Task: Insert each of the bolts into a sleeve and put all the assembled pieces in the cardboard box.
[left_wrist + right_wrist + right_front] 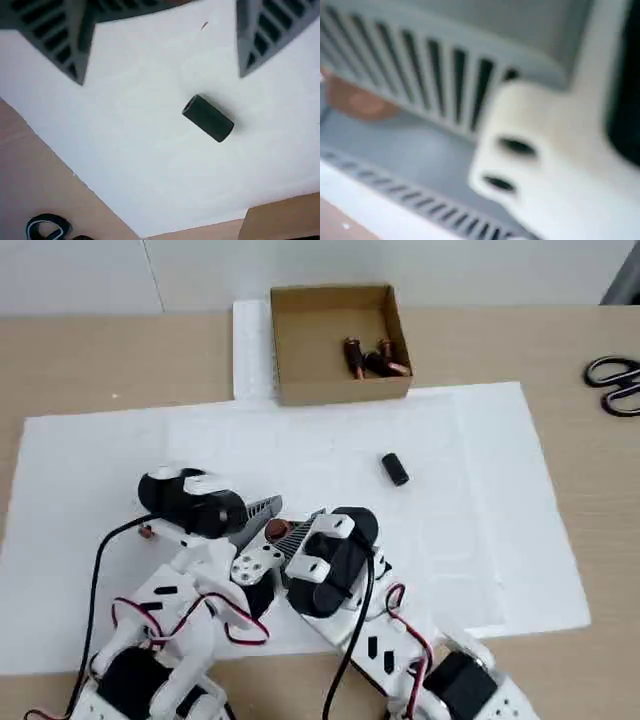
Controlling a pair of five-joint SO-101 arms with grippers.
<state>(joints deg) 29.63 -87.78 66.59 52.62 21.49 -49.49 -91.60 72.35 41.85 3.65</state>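
From above, the cardboard box (340,392) stands at the far edge of the white sheet (480,540) on the table (100,360). A few assembled pieces (372,358) lie inside it, near its right wall. One black sleeve (395,469) lies alone on the sheet, between the box and the arms. The scissors (615,380) are far to the right on the bare wood. The left gripper (262,515) and the right gripper (285,535) meet near the front of the sheet, and a copper bolt (277,531) sits at the tip of the right one.

In the left wrist view the left gripper (161,77) is spread wide with nothing in it. The sleeve (207,118) lies on its side on the sheet beyond it, well apart from it. A corner of the box (280,220) and the scissors (45,227) are at the edge.

In the right wrist view the bolt (362,100) is close against the right gripper (395,135), but I cannot tell if it is clamped.
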